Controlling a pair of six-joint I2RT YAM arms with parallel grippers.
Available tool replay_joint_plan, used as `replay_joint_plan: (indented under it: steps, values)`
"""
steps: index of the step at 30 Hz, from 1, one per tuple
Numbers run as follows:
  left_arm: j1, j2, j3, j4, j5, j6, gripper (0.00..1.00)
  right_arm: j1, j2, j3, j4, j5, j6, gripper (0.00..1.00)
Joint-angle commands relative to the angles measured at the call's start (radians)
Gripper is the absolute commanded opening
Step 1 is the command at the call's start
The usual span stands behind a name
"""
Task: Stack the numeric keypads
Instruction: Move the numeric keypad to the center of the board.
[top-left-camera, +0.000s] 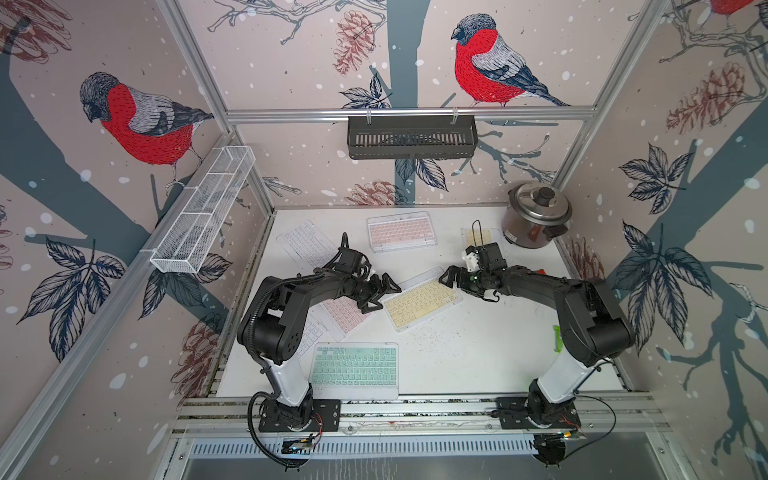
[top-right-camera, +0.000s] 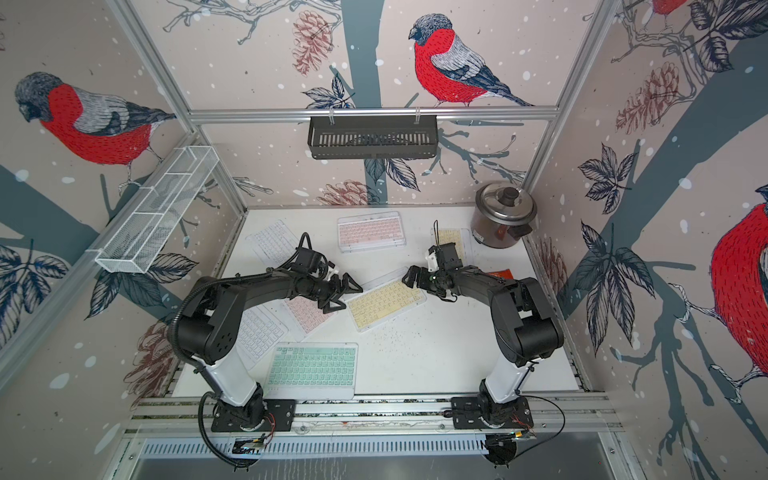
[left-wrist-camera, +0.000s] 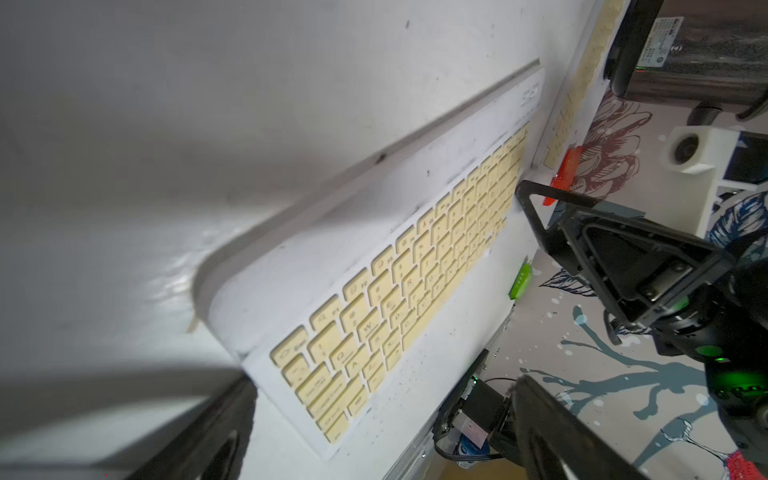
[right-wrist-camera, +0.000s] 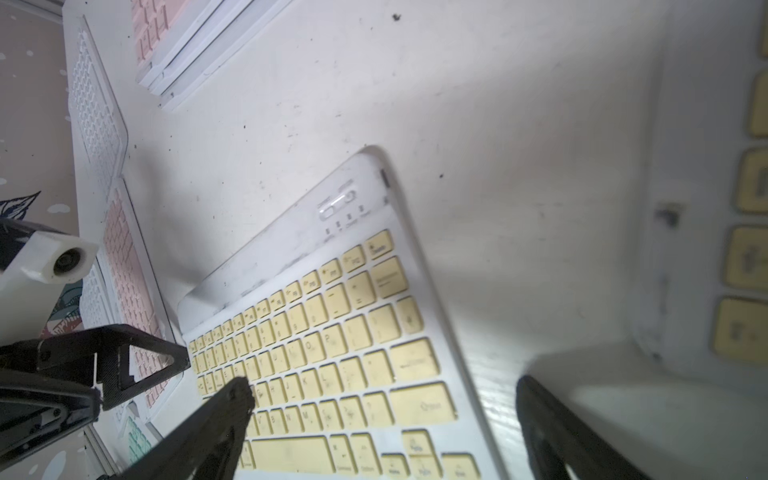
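On the table (top-left-camera: 457, 365) seven keypads (top-left-camera: 402, 230) show: two yellow, two pink, two white, one mint. The left gripper (top-left-camera: 384, 296) and right gripper (top-left-camera: 449, 280), jaws apart and empty, flank the middle yellow keypad (top-left-camera: 422, 303).

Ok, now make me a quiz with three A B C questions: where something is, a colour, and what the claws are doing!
1. Where on the table does the mint-green keypad lie?
A) near edge, by the left arm's base
B) beside the cooker
C) in the black basket

2. What colour are the keys of the middle keypad?
A) pink
B) yellow
C) blue

3. How are the left gripper and right gripper?
A) both open, gripping nothing
B) both shut on keypads
C) one lifting the cooker lid

Answers: A, it sits nearest the arm bases; B, both wrist views show yellow keys; A, their jaws stand wide apart.
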Motion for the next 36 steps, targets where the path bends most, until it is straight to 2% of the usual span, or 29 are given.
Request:
replay_joint_plan:
  steps: [1,8,15,20,28,36]
  values:
    - [0.000,0.049,0.029,0.017,-0.041,0.006,0.96,0.010,-0.014,-0.039,0.003,-0.007,0.011,1.00]
    - [0.012,0.150,0.192,-0.037,-0.066,0.036,0.97,0.023,-0.038,-0.101,0.086,-0.077,0.081,1.00]
    - [0.089,0.239,0.347,-0.123,-0.063,0.085,0.96,0.088,0.074,-0.013,0.192,-0.137,0.182,1.00]
    - [0.103,0.246,0.374,-0.135,-0.065,0.082,0.96,0.078,0.135,0.080,0.152,-0.127,0.167,1.00]
    - [0.105,0.252,0.383,-0.181,-0.082,0.119,0.96,-0.006,0.180,0.150,0.099,-0.132,0.089,1.00]
    - [0.106,0.263,0.381,-0.188,-0.092,0.128,0.96,-0.010,0.206,0.136,0.137,-0.138,0.093,1.00]
